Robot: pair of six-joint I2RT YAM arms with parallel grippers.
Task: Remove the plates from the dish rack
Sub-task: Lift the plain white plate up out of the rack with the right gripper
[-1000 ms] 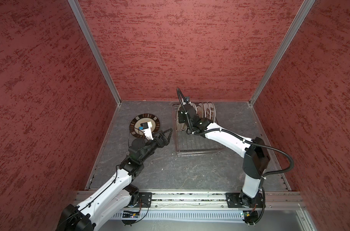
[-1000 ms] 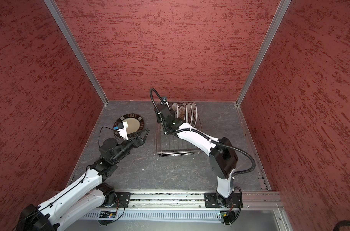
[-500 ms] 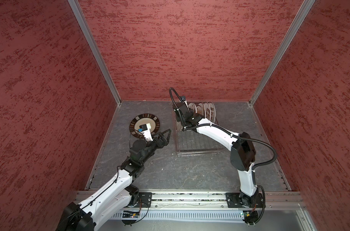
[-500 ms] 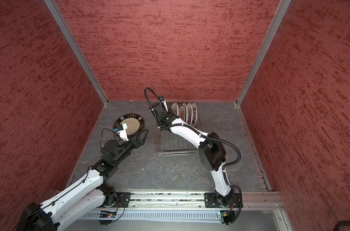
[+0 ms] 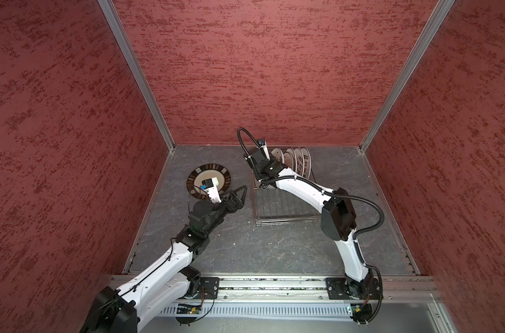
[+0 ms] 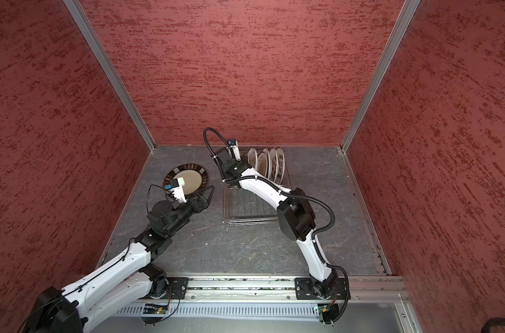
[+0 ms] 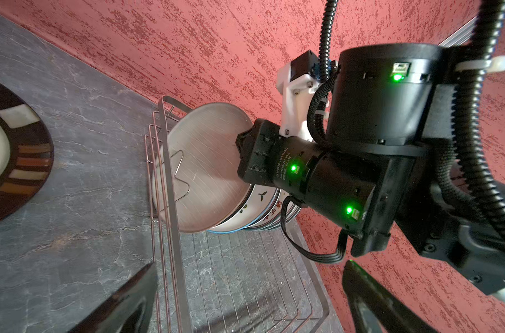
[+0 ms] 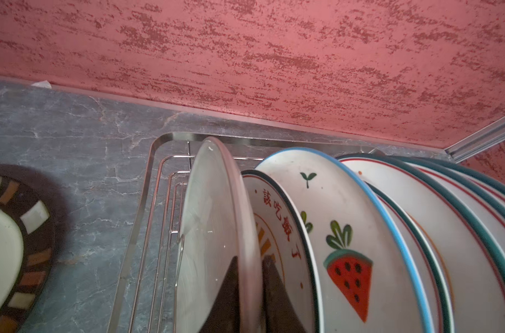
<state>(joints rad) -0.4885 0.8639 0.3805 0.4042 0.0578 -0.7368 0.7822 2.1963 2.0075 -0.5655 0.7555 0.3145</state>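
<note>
The silver wire dish rack (image 5: 283, 206) (image 6: 249, 210) stands at the back middle of the table. Several plates (image 5: 296, 163) (image 6: 270, 164) stand on edge at its far end. In the right wrist view my right gripper (image 8: 249, 266) is shut on the rim of the plain plate (image 8: 210, 230) (image 7: 208, 170), the leftmost one in the row. Behind it stand an orange-print plate (image 8: 277, 222) and a watermelon-print plate (image 8: 346, 230). My left gripper (image 5: 238, 196) (image 7: 251, 302) hangs open and empty just left of the rack.
A dark-rimmed plate (image 5: 215, 169) (image 6: 189, 168) (image 7: 23, 161) lies flat on the grey table left of the rack, partly behind my left wrist. Red walls close in on the back and both sides, and the rack's far end sits near the back wall.
My right gripper has closed on the plain plate's rim, and the right arm has reached further toward the rack's back left end. The left arm has hardly moved.
</note>
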